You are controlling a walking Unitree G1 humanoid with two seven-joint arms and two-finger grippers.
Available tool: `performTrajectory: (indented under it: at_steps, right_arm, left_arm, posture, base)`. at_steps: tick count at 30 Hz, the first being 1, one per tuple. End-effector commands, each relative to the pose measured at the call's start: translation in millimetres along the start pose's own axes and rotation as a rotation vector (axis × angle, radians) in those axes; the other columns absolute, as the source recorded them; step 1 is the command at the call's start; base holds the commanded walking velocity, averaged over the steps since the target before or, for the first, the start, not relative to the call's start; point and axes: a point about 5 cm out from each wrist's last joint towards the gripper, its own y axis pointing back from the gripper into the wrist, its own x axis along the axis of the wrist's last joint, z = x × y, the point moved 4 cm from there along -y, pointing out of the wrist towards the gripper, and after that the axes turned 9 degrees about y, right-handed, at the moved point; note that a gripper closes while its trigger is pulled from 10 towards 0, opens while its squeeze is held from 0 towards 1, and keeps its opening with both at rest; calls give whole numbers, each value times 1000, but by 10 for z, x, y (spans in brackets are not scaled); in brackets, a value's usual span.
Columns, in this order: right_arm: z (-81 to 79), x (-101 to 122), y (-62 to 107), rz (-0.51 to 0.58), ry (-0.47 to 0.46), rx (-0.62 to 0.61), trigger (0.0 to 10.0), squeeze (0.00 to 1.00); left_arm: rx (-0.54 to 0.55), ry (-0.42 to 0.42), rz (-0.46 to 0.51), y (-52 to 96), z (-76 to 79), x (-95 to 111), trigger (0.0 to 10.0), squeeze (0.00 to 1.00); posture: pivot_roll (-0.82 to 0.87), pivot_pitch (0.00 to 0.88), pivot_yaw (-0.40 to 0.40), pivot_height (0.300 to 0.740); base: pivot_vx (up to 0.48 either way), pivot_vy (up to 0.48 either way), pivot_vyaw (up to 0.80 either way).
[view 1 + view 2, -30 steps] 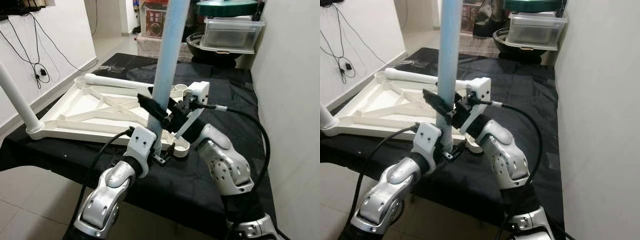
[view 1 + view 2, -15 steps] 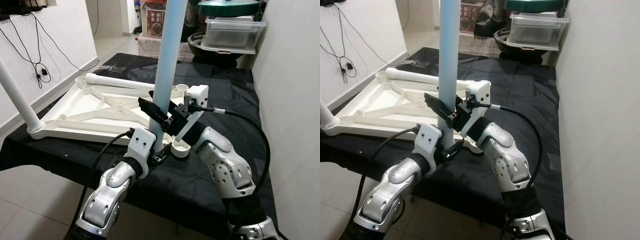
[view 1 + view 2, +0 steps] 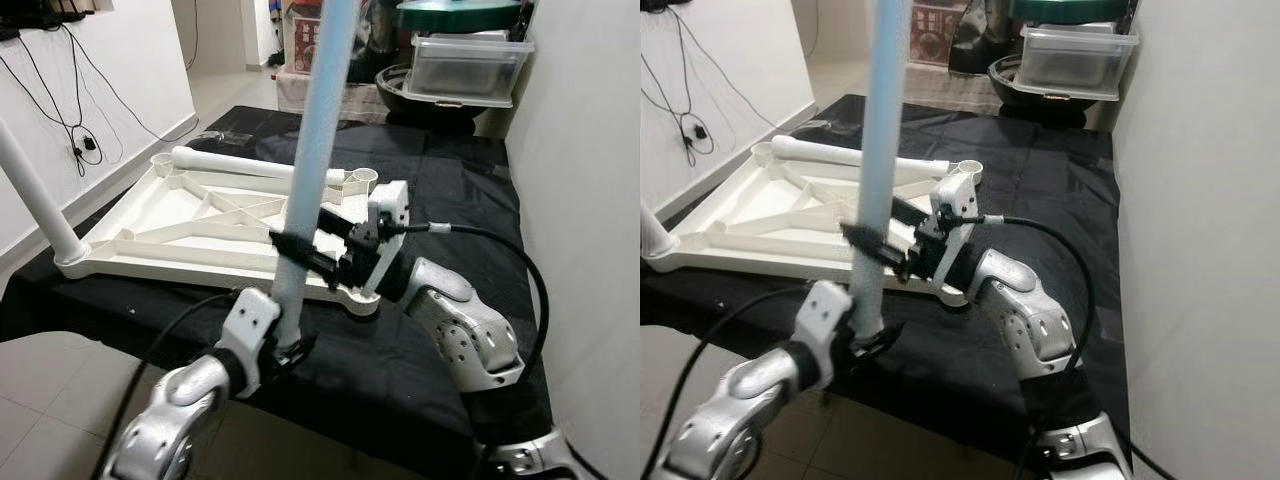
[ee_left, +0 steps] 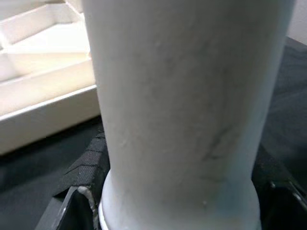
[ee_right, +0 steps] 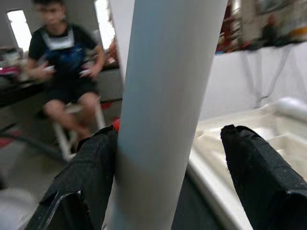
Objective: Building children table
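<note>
White plastic tabletop (image 3: 190,225) lies upside down on the black-draped desk (image 3: 460,190), one leg already standing at its near left corner. Left gripper (image 3: 285,345) pinches the foot of the pale blue-white tubular leg (image 3: 312,150), now drawn back and tilted away from the near corner socket (image 3: 362,300). Right gripper (image 3: 310,258) has loosened, fingers (image 5: 254,177) spread, so seating remains undone.

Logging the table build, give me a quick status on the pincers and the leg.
Left pincer shut on white table leg near its base. Right pincer open, straddling leg. Leg tilted, short of corner socket on upturned tabletop.
</note>
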Motion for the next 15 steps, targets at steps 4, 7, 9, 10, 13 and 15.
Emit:
performTrajectory:
  at_steps: [4,7,9,10,13,15]
  right_arm:
    - [-110,-88,39,-57,-31,108,10000,0]
    - [-136,-79,29,-56,-40,121,10000,0]
    - [-155,-74,12,-56,-42,129,10000,0]
    - [-155,-74,12,-56,-42,129,10000,0]
    - [-194,-66,-5,-54,-56,155,10000,0]
    - [-237,-49,-27,-42,-83,174,10000,0]
  left_arm:
    - [-101,31,-30,127,104,-20,10000,0]
    - [-124,36,-37,135,136,-29,10000,0]
    - [-156,55,-51,150,182,-52,10000,0]
    - [-156,55,-51,150,182,-52,10000,0]
    - [-201,74,-74,185,246,-95,10000,0]
    - [-214,67,-100,213,253,-150,10000,0]
  posture:
    - [63,45,-36,740]
    - [60,42,-37,740]
    - [58,41,-37,740]
    - [58,41,-37,740]
    - [57,39,-36,740]
    - [58,39,-36,740]
  base:
    - [0,0,0]
    - [0,0,0]
    - [0,0,0]
    - [0,0,0]
    - [0,0,0]
    - [0,0,0]
